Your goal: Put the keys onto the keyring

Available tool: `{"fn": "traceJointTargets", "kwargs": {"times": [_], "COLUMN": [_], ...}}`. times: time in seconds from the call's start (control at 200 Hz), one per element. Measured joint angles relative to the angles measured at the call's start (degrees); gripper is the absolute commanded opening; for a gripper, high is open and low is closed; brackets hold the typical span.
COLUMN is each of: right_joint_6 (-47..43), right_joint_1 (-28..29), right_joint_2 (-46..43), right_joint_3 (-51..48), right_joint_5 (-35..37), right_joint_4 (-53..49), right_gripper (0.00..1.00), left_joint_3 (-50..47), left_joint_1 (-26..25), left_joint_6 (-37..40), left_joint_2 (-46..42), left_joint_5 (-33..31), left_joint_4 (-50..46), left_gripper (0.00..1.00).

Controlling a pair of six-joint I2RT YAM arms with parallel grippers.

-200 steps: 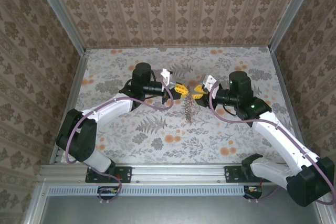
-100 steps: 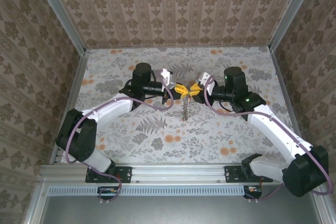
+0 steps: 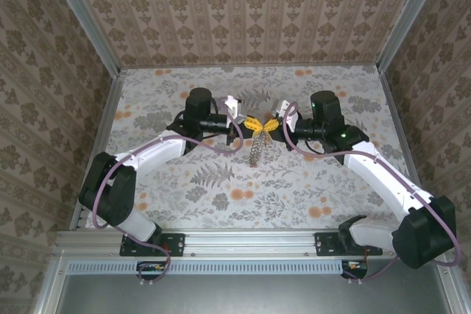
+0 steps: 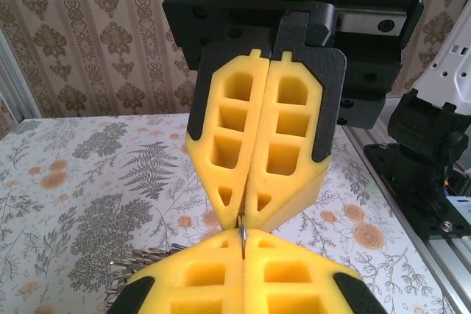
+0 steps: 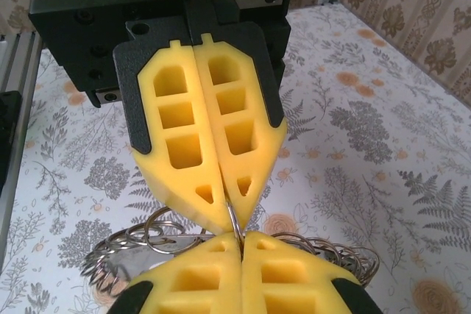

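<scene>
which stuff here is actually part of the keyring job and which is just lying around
Part of the job: keyring, its wire pinched by both grippers; left gripper; right gripper.
Just surroundings: flowered table; wallpapered walls; metal frame rail.

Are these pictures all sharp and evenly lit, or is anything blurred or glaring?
Top view: soft, even light, faint shadows; the keyring is too small for detail. Left wrist view: the right gripper is crisp, the white arm beside it washed out. Right wrist view: keyring coils sharp, far wallpaper softer.
</scene>
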Motion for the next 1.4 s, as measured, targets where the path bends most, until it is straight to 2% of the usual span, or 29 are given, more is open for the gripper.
{"fn": "traceJointTargets", "kwargs": {"times": [0.045, 0.225, 0.47, 0.685, 0.835, 0.91, 1.045, 1.09, 1.225, 1.4], "right_joint_6": [-0.3, -2.6, -6.5, -8.7, -9.6, -9.6, -9.6, -9.6, -9.0, -6.3], "right_joint_1": [0.0, 1.7, 5.1, 7.6, 8.9, 9.1, 9.1, 9.1, 7.9, 4.4], "right_joint_2": [0.2, 1.4, 3.5, 4.3, 5.3, 5.3, 5.3, 5.0, 2.3, 1.0], "right_joint_3": [0.7, 4.5, 10.4, 14.3, 16.0, 16.0, 16.0, 15.8, 11.7, 6.7], "right_joint_5": [0.2, 3.6, 10.5, 15.1, 16.9, 16.9, 16.9, 17.0, 16.0, 10.3], "right_joint_4": [-1.2, -8.6, -18.4, -24.0, -26.6, -27.0, -26.9, -26.3, -21.0, -14.6], "right_gripper": [0.0, 0.0, 0.0, 0.0, 0.0, 0.0, 0.0, 0.04, 0.15, 0.17], "left_joint_3": [0.2, 3.5, 7.6, 9.6, 9.7, 9.7, 9.7, 9.6, 7.7, 4.6], "left_joint_1": [0.0, -0.4, -0.8, -1.1, -1.2, -1.2, -1.2, -1.1, -0.8, -0.8], "left_joint_6": [1.0, 8.6, 17.3, 20.9, 21.8, 21.7, 21.7, 21.3, 17.3, 11.8], "left_joint_2": [0.0, 0.0, -0.1, -0.1, -0.1, -0.1, -0.1, -0.1, -0.1, -0.1], "left_joint_5": [-0.2, -1.7, -4.2, -5.1, -5.0, -4.8, -4.2, -4.0, -2.4, -1.0], "left_joint_4": [-0.9, -12.1, -24.9, -30.8, -32.5, -33.0, -32.8, -32.3, -26.2, -17.7], "left_gripper": [0.09, 0.19, 0.16, 0.1, 0.09, 0.0, 0.0, 0.0, 0.0, 0.0]}}
